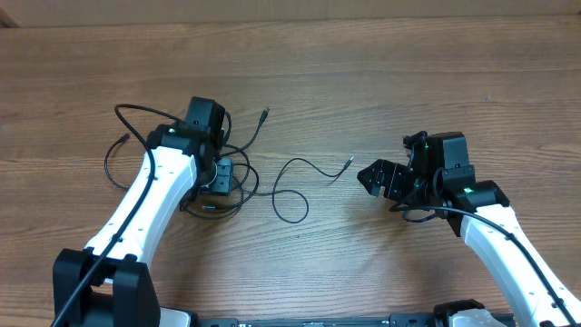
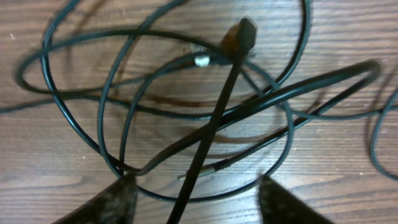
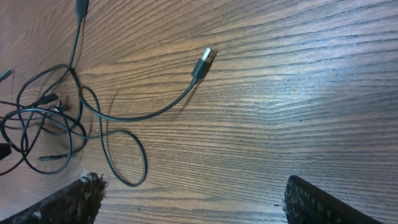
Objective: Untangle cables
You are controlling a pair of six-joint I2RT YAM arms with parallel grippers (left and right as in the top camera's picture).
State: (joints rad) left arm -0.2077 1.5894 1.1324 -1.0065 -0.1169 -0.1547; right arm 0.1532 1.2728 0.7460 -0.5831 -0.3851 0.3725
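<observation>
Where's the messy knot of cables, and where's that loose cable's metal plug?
knot of cables (image 2: 216, 115), left wrist view, where two strands cross.
metal plug (image 3: 207, 57), right wrist view, on its silver tip.

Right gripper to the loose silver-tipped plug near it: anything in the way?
Nothing visible. Only bare table lies between the open right gripper and the plug, in both the overhead and right wrist views. The tangle sits farther left, beyond the plug.
</observation>
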